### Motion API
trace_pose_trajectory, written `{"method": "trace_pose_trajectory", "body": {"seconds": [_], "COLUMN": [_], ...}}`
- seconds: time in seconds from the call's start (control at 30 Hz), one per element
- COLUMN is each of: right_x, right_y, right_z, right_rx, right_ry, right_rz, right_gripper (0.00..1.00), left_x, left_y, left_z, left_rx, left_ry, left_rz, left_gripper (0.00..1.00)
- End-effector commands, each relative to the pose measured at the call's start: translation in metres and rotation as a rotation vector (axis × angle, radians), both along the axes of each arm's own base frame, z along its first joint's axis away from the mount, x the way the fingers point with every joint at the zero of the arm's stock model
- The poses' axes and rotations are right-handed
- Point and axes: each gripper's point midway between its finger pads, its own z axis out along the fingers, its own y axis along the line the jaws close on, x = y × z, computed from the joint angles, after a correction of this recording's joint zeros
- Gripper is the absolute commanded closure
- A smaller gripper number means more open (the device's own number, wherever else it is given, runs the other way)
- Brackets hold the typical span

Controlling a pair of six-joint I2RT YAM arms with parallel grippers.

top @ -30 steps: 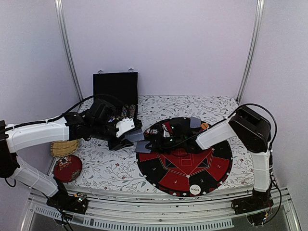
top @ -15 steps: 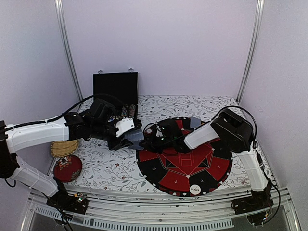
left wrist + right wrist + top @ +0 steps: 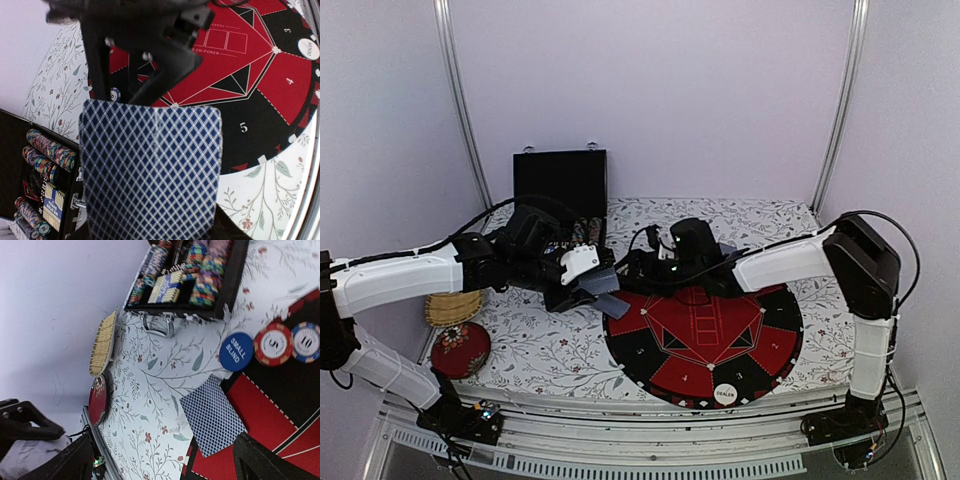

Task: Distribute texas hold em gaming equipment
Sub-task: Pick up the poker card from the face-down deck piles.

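A thick deck of playing cards [image 3: 150,170] with blue-and-white diamond backs fills the left wrist view, and my left gripper [image 3: 582,290] holds it just left of the mat. One single card [image 3: 212,415] lies face down across the mat's left edge, half on the tablecloth. My right gripper [image 3: 165,465] hovers above that card, open and empty, and reaches toward the deck [image 3: 600,283]. A blue SMALL BLIND button [image 3: 236,351] and two striped chips [image 3: 273,343] lie beside the card. The white DEALER button [image 3: 725,394] sits at the mat's near edge.
The round red-and-black mat [image 3: 720,350] covers the table's right half. The open black chip case [image 3: 560,185], with rows of chips [image 3: 210,270], stands at the back left. A wicker coaster [image 3: 453,307] and a red round pad [image 3: 460,348] lie at the left edge.
My right gripper has gone from shut to open, letting go of the single card at the mat's left edge, and its wrist has risen and pulled back. The left arm has held still.
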Motion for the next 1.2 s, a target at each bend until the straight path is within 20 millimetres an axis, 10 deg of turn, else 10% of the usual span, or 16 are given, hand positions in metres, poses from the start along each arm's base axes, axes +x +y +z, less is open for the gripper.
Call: {"method": "trace_pose_trajectory", "body": {"seconds": [0.0,0.17,0.4,0.8,1.17], "right_x": [-0.005,-0.025,-0.070,-0.057,-0.033], "right_y": [-0.025,-0.051,-0.034,0.025,0.030], "right_z": [0.041,0.075,0.125,0.098,0.057], "right_rx": [-0.143,-0.133,0.148,0.209,0.069], "right_ry": [-0.275,-0.458,-0.571,-0.432,-0.371], "right_rz": [0.075,0.207,0.537,0.599,0.508], "right_gripper": [0.01,0.01,0.01,0.02,0.17], "left_x": [-0.001,-0.002,-0.003,-0.003,-0.003], "left_y": [-0.004,-0.005,-0.006,-0.007,-0.007], "left_z": [0.011,0.011,0.011,0.011,0.010], "left_rx": [-0.029,-0.031,-0.035,-0.037,-0.034], "left_ry": [-0.029,-0.028,-0.023,-0.026,-0.027], "left_rz": [-0.019,-0.023,-0.034,-0.036,-0.034], "left_gripper": [0.46,0.46,0.46,0.47,0.49]}}
